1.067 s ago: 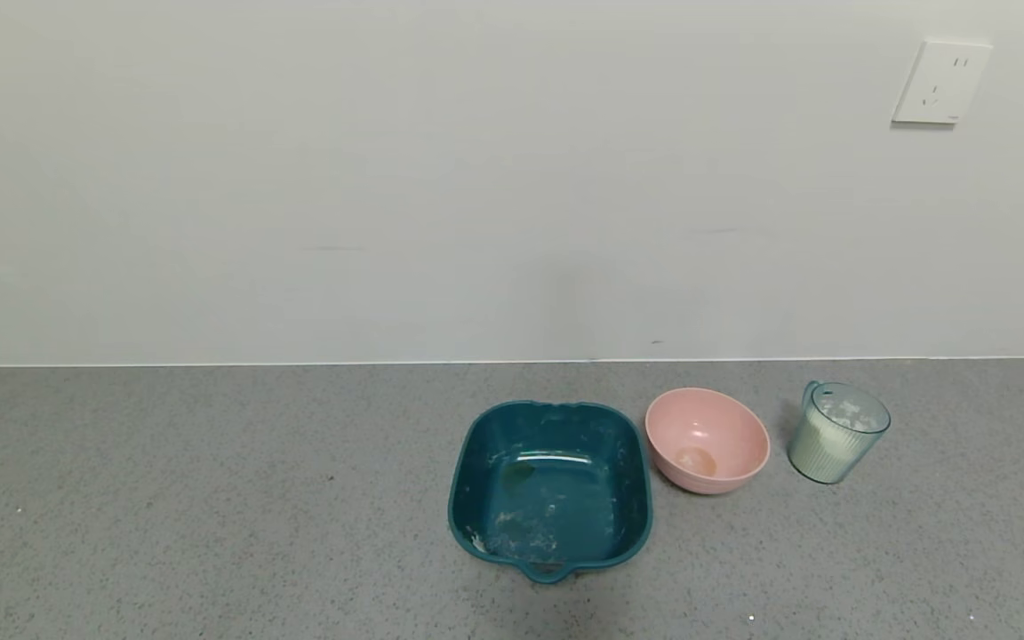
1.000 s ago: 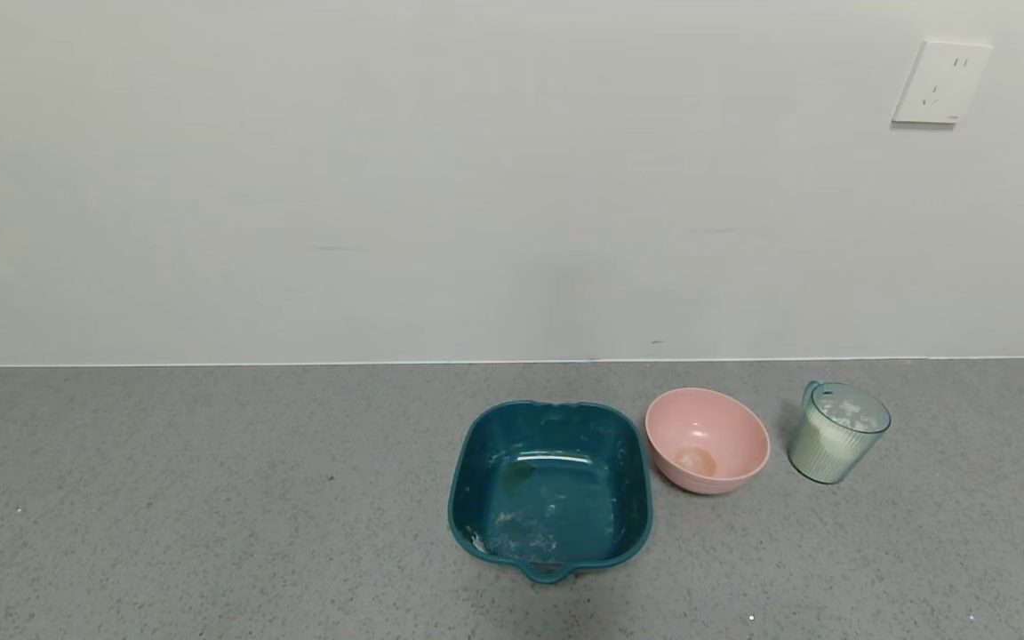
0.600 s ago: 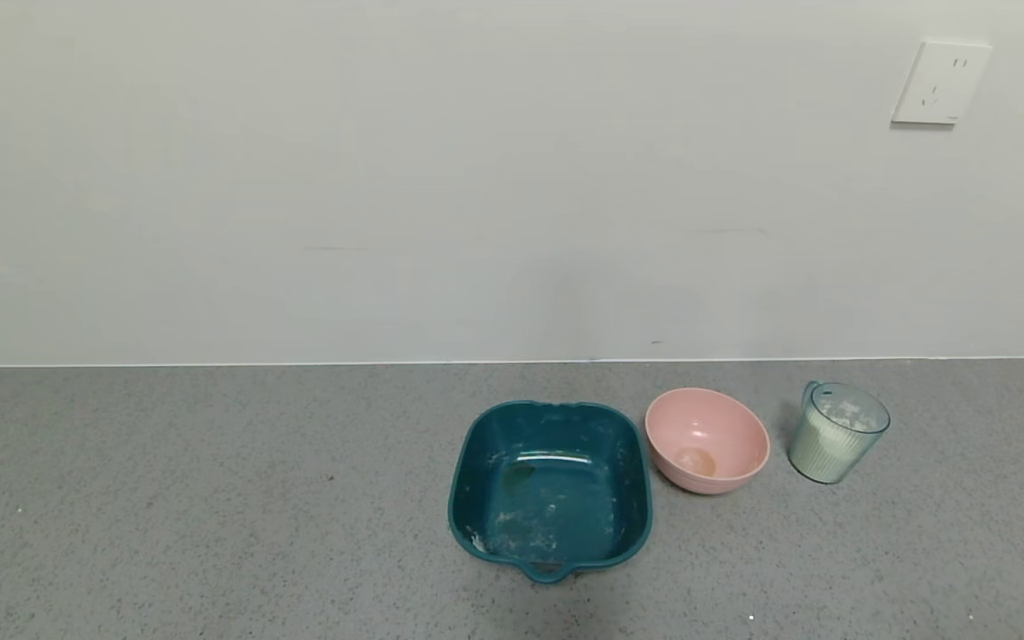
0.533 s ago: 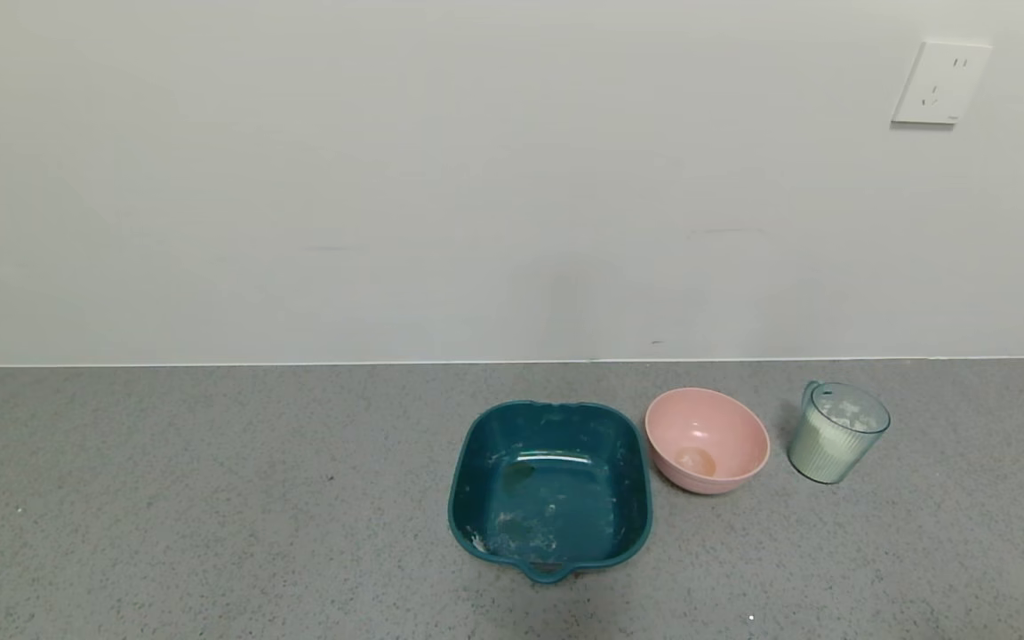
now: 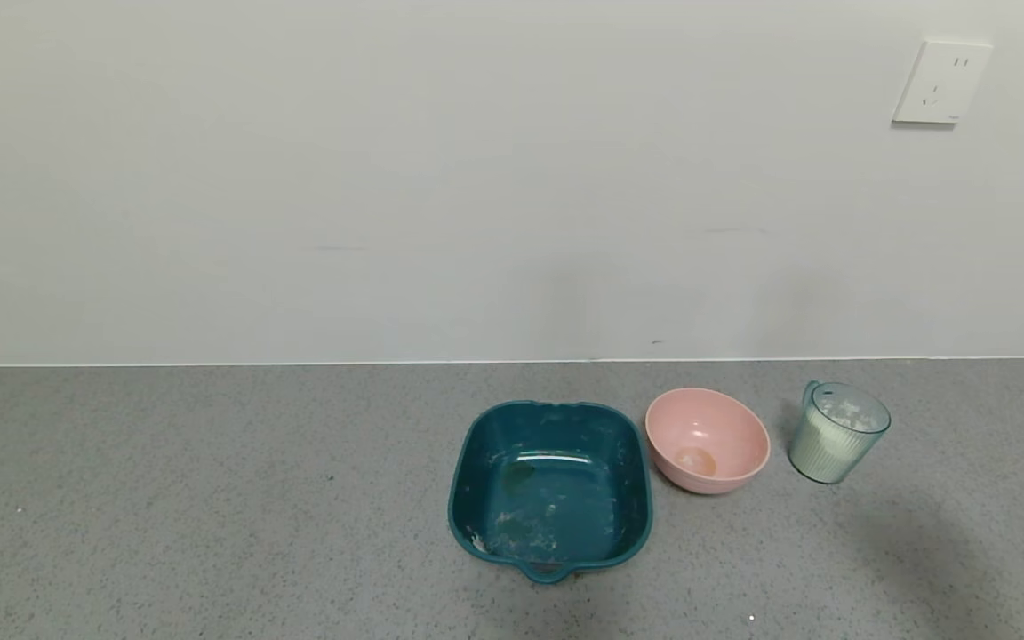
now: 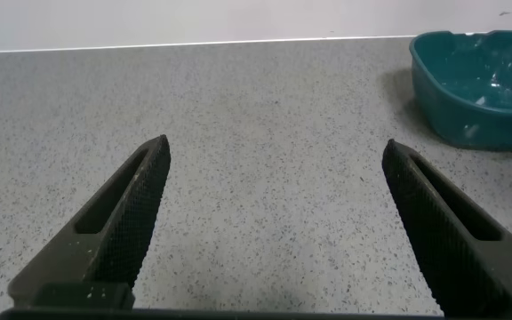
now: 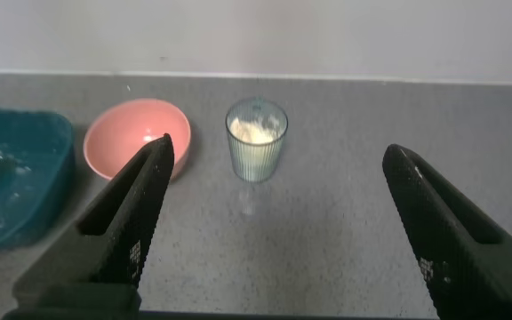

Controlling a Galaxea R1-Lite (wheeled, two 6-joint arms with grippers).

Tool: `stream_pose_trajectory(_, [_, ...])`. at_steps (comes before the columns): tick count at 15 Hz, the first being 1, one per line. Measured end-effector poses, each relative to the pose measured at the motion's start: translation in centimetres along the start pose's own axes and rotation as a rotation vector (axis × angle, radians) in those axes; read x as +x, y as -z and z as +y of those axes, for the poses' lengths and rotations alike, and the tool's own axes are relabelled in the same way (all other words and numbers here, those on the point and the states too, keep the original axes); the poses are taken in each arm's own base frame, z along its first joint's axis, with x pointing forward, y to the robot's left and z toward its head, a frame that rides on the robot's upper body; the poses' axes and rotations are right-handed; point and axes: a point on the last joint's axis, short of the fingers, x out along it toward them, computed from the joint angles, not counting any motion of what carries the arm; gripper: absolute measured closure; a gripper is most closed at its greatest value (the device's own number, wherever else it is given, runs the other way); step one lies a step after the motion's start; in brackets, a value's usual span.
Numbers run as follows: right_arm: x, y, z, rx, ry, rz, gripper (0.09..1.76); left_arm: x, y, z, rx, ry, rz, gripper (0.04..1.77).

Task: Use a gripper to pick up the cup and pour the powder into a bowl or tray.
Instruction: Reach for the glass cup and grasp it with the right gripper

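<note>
The ribbed pale blue-green cup [image 5: 836, 433] stands upright on the grey counter at the right, with white powder [image 5: 843, 416] inside. The pink bowl [image 5: 707, 439] sits just left of it. In the right wrist view the cup [image 7: 256, 140] and its powder [image 7: 254, 130] stand ahead of my right gripper [image 7: 274, 213], which is open and empty, well short of the cup; the bowl [image 7: 136, 135] is beside it. My left gripper [image 6: 276, 204] is open and empty over bare counter. Neither gripper body shows in the head view.
A dark teal square tray [image 5: 550, 485] with powder traces sits left of the bowl; it also shows in the left wrist view [image 6: 478, 84] and the right wrist view [image 7: 12, 173]. A white wall with a socket [image 5: 940, 82] backs the counter.
A dark shadow has appeared on the counter in front of and right of the cup, and a dark speck at the right edge. Cup, bowl and tray have not moved.
</note>
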Motion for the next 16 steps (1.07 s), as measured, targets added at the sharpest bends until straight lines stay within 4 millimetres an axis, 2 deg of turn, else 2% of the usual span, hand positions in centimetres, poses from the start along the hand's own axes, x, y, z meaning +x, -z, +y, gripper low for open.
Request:
stream_pose_trajectory(4, [4.8,3.2,-0.1,0.0,0.002,0.193,0.14,0.0,0.0,0.0,0.0,0.001,0.0,0.09])
stream_pose_trajectory(10, [8.9,7.9,0.1,-0.003,-0.007,0.287,0.14,0.0,0.0,0.0,0.0,0.001,0.0,0.09])
stream_pose_trajectory(16, [13.1,10.5,0.0,0.015,-0.001,0.311,0.14,0.0,0.0,0.0,0.0,0.001,0.0,0.09])
